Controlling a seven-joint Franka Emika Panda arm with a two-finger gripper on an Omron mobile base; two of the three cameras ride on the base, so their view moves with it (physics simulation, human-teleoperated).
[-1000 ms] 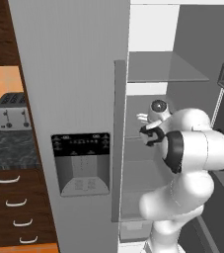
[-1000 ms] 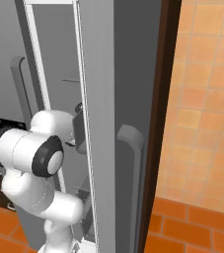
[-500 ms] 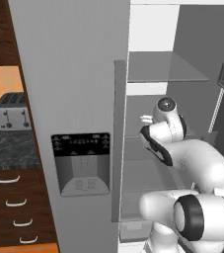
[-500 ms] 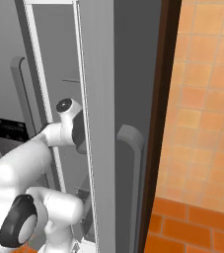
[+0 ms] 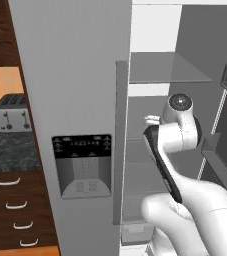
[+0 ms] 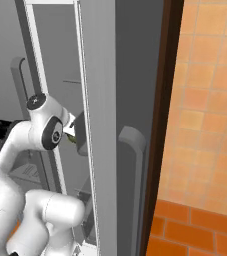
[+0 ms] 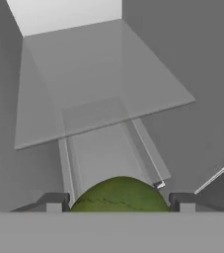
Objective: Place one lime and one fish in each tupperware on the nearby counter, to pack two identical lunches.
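Observation:
A green, slightly mottled lime [image 7: 119, 195] sits between my two dark fingertips [image 7: 54, 201], and my gripper [image 7: 118, 203] is shut on it. In the right base view the lime [image 6: 71, 138] shows as a small green spot at the hand, just inside the open fridge. The left base view has the hand [image 5: 152, 121] in front of the fridge's shelves, the fingers hidden behind the wrist. At the left of that view the dark speckled counter [image 5: 10, 149] runs above brown drawers [image 5: 15, 212]. Fish and tupperware are out of view.
A silver toaster [image 5: 12, 113] stands on the counter. The closed fridge door with its dispenser panel [image 5: 82, 165] stands between the counter and my arm. Glass shelves [image 7: 98, 84] lie ahead of the hand. The open door [image 6: 102, 125] with its handle [image 6: 135, 150] is on my right.
My arm has changed pose: the elbow swung down and toward the cameras, and the forearm now slopes up to the hand. The hand stays in the fridge opening with the lime.

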